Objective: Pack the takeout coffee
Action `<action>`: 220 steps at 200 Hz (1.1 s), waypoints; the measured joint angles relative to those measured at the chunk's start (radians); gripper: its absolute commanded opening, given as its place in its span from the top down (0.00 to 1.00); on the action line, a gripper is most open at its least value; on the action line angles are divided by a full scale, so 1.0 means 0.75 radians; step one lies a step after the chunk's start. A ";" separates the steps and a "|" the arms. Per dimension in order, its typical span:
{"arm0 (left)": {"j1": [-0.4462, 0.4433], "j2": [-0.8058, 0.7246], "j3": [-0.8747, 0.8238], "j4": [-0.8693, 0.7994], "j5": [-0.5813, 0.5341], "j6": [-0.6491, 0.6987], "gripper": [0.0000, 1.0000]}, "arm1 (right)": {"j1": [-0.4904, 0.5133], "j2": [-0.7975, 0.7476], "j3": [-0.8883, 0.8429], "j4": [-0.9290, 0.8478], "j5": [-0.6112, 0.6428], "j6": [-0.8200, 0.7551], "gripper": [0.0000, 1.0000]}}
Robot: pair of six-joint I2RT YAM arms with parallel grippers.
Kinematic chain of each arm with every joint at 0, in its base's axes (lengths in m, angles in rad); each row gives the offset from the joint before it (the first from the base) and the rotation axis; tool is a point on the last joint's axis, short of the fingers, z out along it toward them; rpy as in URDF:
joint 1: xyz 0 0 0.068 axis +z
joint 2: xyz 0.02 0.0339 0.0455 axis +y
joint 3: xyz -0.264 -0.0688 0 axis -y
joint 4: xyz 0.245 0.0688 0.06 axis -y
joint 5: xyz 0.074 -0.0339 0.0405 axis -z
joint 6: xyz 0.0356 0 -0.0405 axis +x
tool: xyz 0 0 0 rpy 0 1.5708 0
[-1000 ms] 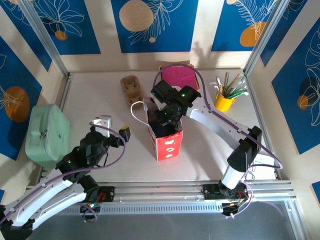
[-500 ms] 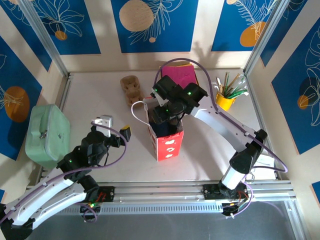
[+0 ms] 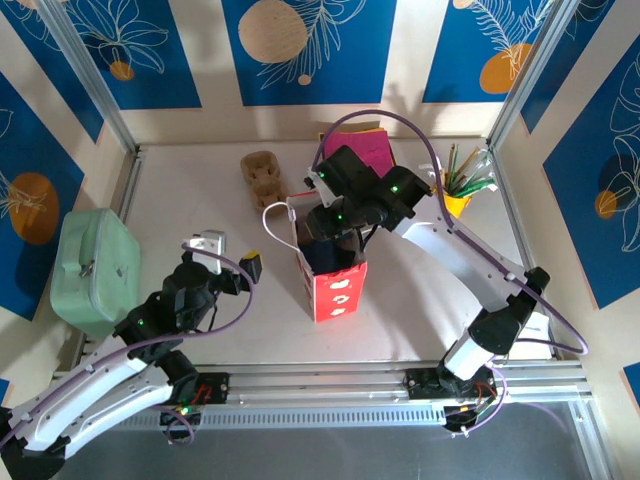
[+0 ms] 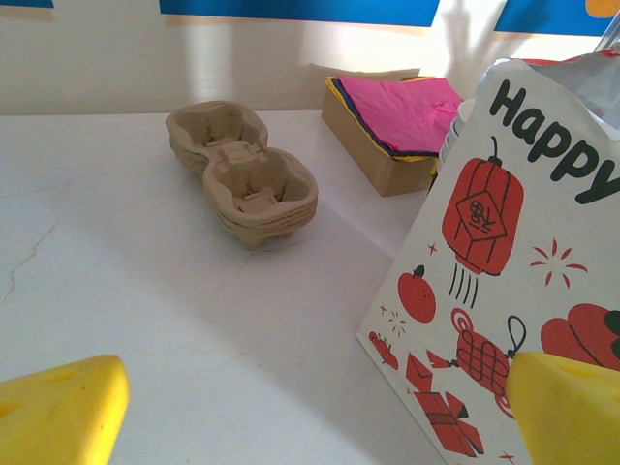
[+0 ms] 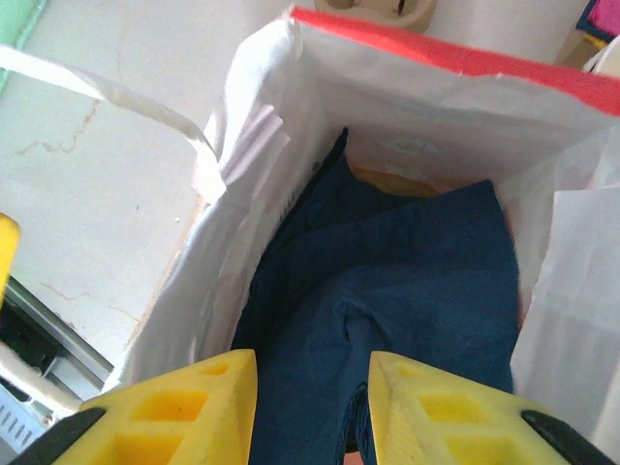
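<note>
The right gripper (image 5: 312, 366) hangs over the mouth of a white paper gift bag with a red front (image 5: 262, 126), its yellow fingers (image 5: 184, 407) set a narrow gap apart with nothing clamped between them. Below them, a crumpled dark blue cloth (image 5: 407, 281) covers most of the bag's inside, and a small brown-orange patch peeks out at its far edge. Where the takeout coffee sits cannot be told. A white strip handle (image 5: 116, 97) arcs off the bag's left side over the pale table (image 5: 87, 213).

From above, the right gripper (image 3: 335, 228) is poised directly over the upright bag (image 3: 335, 290) at mid-table. The left gripper (image 3: 245, 268) rests well to the bag's left, jaws spread wide and empty. Its wrist camera frames the gap between the fingers (image 4: 317, 378), with the bag's printed side (image 4: 484, 291) showing red lanterns and the word "Happy".

Beyond the bag lie a stack of brown pulp two-cup carriers (image 4: 242, 174) and a cardboard box of pink paper napkins (image 4: 397, 102). A yellow cup of thin sticks (image 3: 448, 203) stands at far right, and a mint-green case (image 3: 95, 268) at the left edge.
</note>
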 measured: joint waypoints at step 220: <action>0.000 0.033 0.026 -0.039 -0.049 0.010 0.01 | -0.011 -0.076 0.018 -0.036 0.027 0.043 0.57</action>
